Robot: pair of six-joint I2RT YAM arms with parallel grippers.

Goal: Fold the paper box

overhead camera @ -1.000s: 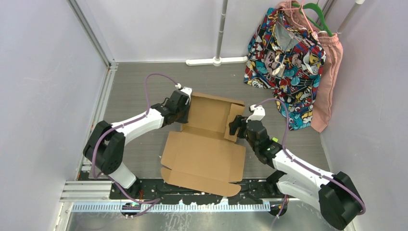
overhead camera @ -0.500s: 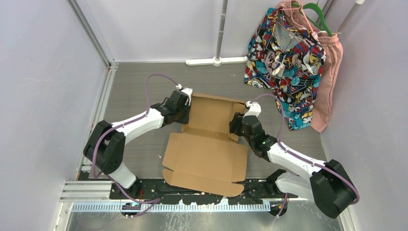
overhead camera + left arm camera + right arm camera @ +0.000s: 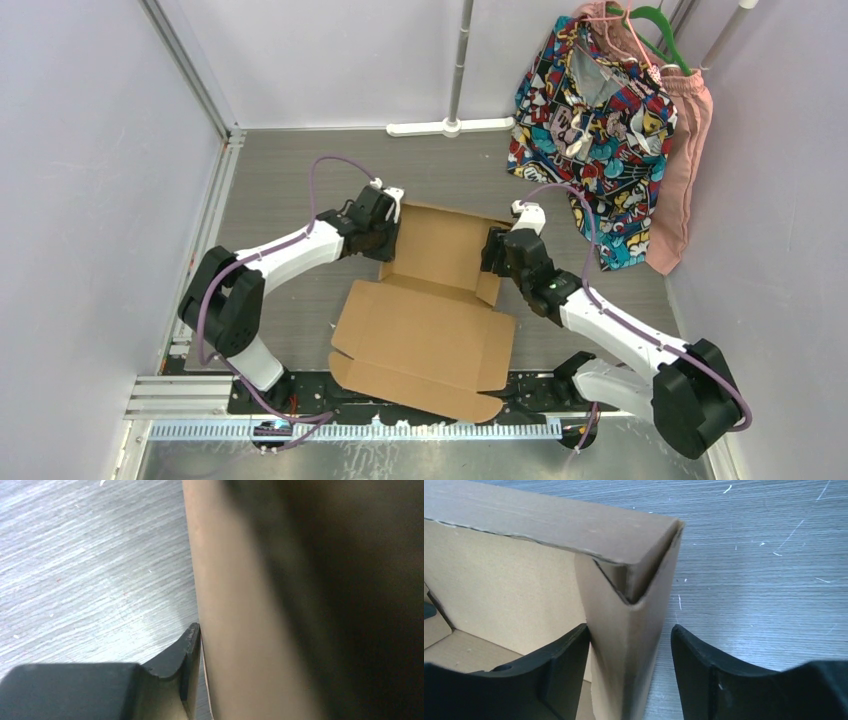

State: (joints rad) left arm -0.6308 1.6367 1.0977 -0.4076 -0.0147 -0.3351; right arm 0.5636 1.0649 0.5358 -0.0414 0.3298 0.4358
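Left of centre in the top view, the left gripper (image 3: pixel 388 222) is clamped on the left wall of the paper box (image 3: pixel 425 325), with one finger (image 3: pixel 189 652) flat against the wall's outer face. The box sits mid-frame on the grey bench (image 3: pixel 290 180), its far walls raised and its near panel flat. At the box's right side, the right gripper (image 3: pixel 496 252) straddles the upright right wall with its jaws apart.

Wears white shells on left arm (image 3: pixel 290 250) and right arm (image 3: pixel 612 332), with bulky black joint housings (image 3: pixel 225 310) nearest the black base rail (image 3: pixel 310 396). Trails a purple cable (image 3: pixel 335 161) along each, looping farthest from that rail. Ends in matte black, curved fingers (image 3: pixel 561 664).
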